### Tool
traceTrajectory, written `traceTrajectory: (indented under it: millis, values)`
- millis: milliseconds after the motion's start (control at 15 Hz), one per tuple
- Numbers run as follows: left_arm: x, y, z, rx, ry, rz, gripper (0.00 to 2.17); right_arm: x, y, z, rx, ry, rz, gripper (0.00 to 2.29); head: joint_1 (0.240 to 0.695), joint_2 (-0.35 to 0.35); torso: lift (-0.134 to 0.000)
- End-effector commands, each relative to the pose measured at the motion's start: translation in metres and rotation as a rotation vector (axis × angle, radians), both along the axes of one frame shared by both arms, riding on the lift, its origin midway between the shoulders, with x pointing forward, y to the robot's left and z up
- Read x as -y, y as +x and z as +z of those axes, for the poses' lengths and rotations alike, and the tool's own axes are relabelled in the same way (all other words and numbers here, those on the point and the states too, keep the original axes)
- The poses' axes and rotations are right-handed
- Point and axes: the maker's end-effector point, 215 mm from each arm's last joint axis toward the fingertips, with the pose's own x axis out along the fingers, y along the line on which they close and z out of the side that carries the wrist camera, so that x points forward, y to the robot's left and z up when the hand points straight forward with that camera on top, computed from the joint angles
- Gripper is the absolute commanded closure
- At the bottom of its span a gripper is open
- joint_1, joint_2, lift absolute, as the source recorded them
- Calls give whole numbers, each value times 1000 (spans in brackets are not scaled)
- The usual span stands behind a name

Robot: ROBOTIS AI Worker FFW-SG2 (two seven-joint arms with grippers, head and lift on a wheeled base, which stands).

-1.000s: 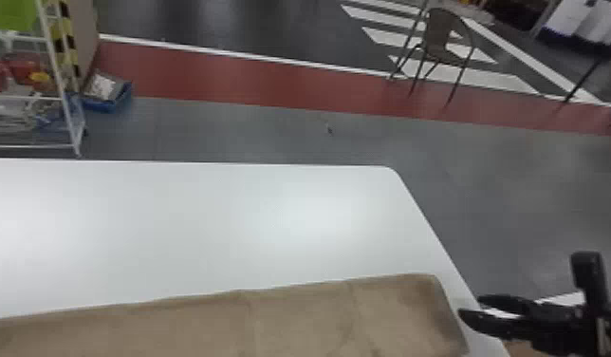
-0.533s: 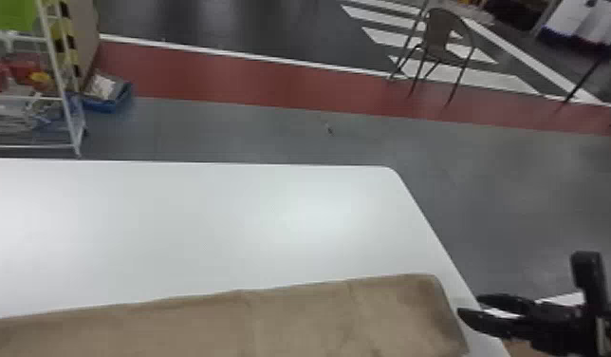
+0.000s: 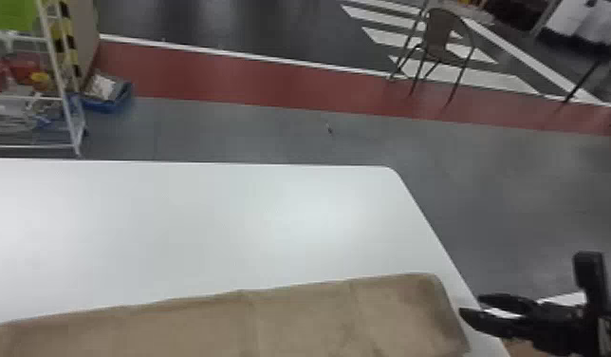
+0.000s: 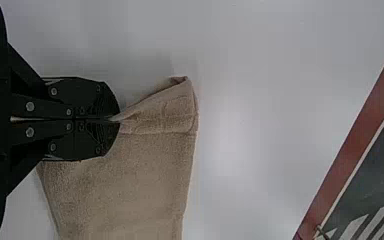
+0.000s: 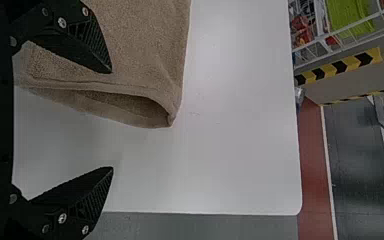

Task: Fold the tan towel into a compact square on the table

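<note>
The tan towel [image 3: 271,323] lies as a long folded strip along the near part of the white table [image 3: 214,223]. Beside the strip's right end is my right gripper [image 3: 471,306]. In the right wrist view that gripper [image 5: 112,121] stands wide open, one finger over the towel [image 5: 145,40] and the other over bare tabletop; the towel's end shows a gap between its layers. The left wrist view has my left gripper [image 4: 118,120] shut on a pinch of the towel [image 4: 135,185] near its other end, the cloth drawn up into creases at the fingertips.
Past the table's far edge, a white wire rack [image 3: 62,95] stands at the left with a blue bin [image 3: 110,102] by it. A chair [image 3: 439,38] is at the far right on the floor. Bare tabletop lies beyond the towel.
</note>
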Motion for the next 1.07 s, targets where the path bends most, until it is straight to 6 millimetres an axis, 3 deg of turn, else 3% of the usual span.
traceTrajectory:
  millis: [0,200,467,600,800,1000]
  values:
    - [5,1,5,5,-14,-2,1882,0,1,-1,6,7,5,218,695,-350,-123]
    - [12,22,31,79,-29,-16,1882,-7,4,-4,6,21,13,218,695,-350,-123]
    - [44,71,107,280,-83,-90,1882,-14,10,-9,6,35,25,218,695,-350,-123]
    - [69,84,131,339,-93,-145,1882,-17,13,-10,14,39,29,218,695,-350,-123]
    - [114,83,137,357,-78,-235,1882,-17,16,-9,19,44,27,218,695,-350,-123]
    - [147,79,134,352,-65,-291,1878,-18,18,-8,24,50,24,218,695,-350,-123]
